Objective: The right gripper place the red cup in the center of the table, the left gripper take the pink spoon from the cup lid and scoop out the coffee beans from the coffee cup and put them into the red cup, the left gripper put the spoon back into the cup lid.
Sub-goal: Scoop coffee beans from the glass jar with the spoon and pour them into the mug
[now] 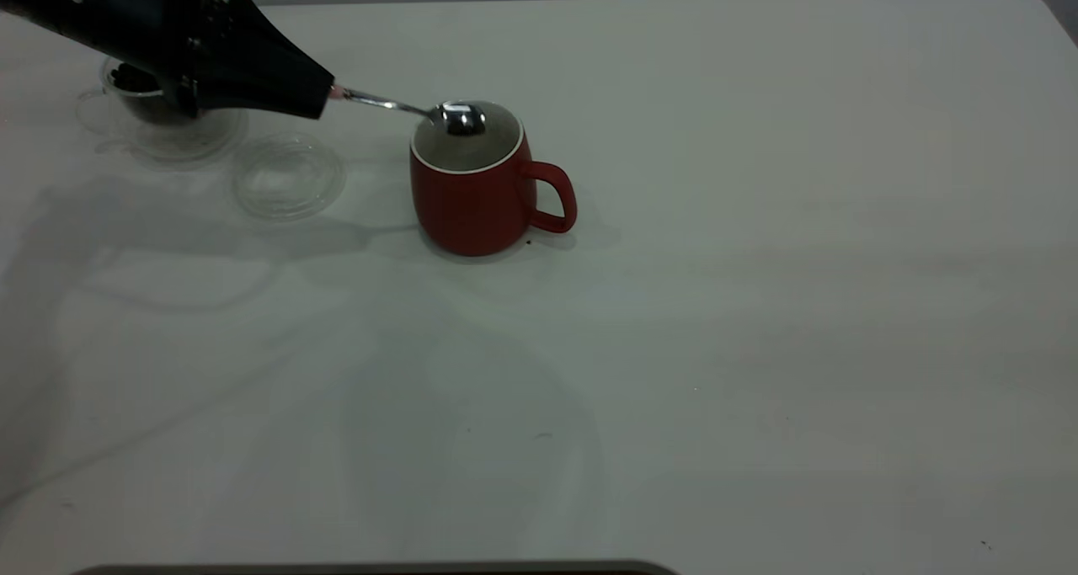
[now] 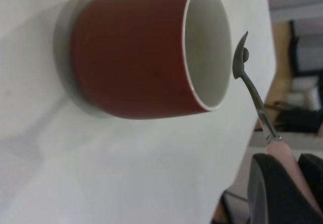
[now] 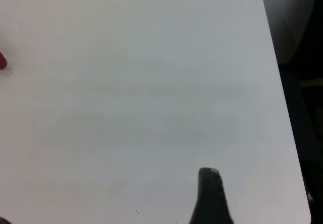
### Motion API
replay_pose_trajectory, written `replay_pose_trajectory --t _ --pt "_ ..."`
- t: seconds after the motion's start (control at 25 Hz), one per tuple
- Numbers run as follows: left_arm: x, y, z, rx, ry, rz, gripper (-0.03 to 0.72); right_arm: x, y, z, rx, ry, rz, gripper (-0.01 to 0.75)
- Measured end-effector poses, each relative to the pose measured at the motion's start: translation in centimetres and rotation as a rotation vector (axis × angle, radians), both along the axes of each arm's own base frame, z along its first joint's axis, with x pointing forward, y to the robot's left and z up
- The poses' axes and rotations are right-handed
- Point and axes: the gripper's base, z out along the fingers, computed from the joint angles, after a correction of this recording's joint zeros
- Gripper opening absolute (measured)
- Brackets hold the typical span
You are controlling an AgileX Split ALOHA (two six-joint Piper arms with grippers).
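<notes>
The red cup (image 1: 472, 196) stands upright left of the table's (image 1: 758, 306) middle, its handle pointing right. My left gripper (image 1: 324, 95) is shut on the pink spoon (image 1: 396, 106) by its pale handle (image 2: 282, 156). The shiny spoon bowl (image 1: 461, 119) hangs over the cup's mouth, and in the left wrist view the bowl (image 2: 241, 57) is turned on edge at the white rim (image 2: 208, 45). The coffee cup (image 1: 168, 125) with coffee beans (image 1: 126, 77) sits partly hidden behind the left arm. The empty cup lid (image 1: 288, 175) lies between the two cups. My right gripper (image 3: 106, 219) is open over bare table, outside the exterior view.
A sliver of the red cup (image 3: 1, 61) shows at one side of the right wrist view. The table's rounded corner (image 1: 1040, 2) is at the back right. A dark edge (image 1: 370, 568) runs along the table's front.
</notes>
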Motion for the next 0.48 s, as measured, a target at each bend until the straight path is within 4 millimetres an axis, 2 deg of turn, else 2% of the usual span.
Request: replay_pose_trajectory --t 0.24,0.48 --pt "0.52 -1.0 -0.92 0.115 -0.136 -0.036 0.113 0.0 0.0 0.0 0.0 0.0 0.0 0.587" --pt "0.93 -1.19 -0.91 0.115 -0.237 -0.052 0.113 0.0 0.0 0.0 0.0 0.0 0.0 0.587"
